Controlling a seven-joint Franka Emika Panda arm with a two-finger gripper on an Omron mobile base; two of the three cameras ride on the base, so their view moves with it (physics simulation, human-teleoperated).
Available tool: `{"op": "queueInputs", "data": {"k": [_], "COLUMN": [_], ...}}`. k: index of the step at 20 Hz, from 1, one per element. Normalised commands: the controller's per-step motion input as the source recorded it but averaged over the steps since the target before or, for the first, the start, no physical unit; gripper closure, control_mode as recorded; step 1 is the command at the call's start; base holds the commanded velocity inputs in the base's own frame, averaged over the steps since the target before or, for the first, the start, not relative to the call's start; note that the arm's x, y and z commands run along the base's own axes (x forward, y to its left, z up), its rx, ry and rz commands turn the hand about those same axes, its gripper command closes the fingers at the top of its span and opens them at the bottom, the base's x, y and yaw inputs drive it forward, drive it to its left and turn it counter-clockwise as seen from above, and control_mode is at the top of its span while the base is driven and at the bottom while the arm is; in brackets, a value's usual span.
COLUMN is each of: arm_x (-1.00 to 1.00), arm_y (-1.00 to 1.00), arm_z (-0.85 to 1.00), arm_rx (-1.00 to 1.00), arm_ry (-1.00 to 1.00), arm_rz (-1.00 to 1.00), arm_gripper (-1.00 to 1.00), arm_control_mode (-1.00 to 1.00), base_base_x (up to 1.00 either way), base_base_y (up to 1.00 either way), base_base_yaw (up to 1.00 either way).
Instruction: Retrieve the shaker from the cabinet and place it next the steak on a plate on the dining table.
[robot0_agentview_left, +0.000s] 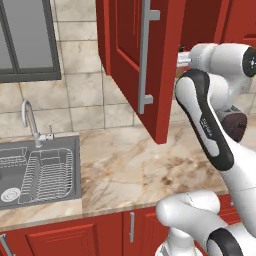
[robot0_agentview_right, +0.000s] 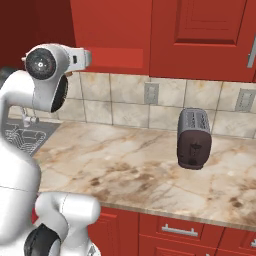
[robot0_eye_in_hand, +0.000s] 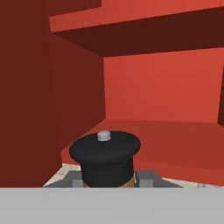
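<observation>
In the hand view the shaker (robot0_eye_in_hand: 105, 152) fills the lower middle, brown below a wide dark cap with a small grey knob. My gripper (robot0_eye_in_hand: 107, 180) is shut on the shaker, with one grey finger (robot0_eye_in_hand: 146, 177) on each side of its body. Beyond it lies the red inside of the cabinet (robot0_eye_in_hand: 162, 87), with a shelf above and its floor ahead. In the left base view the cabinet door (robot0_agentview_left: 130, 60) stands open with its long grey bar handle (robot0_agentview_left: 145, 55), and my arm reaches in behind it. The steak, the plate and the dining table are out of view.
A dark toaster (robot0_agentview_right: 194, 138) stands on the marble counter (robot0_agentview_right: 125, 165) to the right, under my arm. A steel sink (robot0_agentview_left: 37, 172) with a wire rack and a tap (robot0_agentview_left: 31, 122) lies to the left. The open door's lower edge hangs over the counter.
</observation>
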Motion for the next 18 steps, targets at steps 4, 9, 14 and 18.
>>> {"op": "queueInputs", "data": {"k": [4,9,14,18], "arm_x": [-1.00,-1.00,-1.00,-1.00], "arm_y": [-0.62,-0.24,0.04,0.03], "arm_z": [0.00,-0.04,-0.32,-0.20], "arm_rx": [0.05,0.01,0.00,0.00], "arm_ry": [0.03,0.00,0.01,0.00], "arm_rz": [0.02,0.01,0.00,0.00], "arm_gripper": [1.00,1.00,1.00,1.00], "arm_control_mode": [-1.00,-1.00,-1.00,-1.00], "base_base_x": [0.00,0.00,0.00,0.00], "base_base_y": [0.00,0.00,0.00,0.00], "base_base_yaw": [0.00,0.00,0.00,0.00]}}
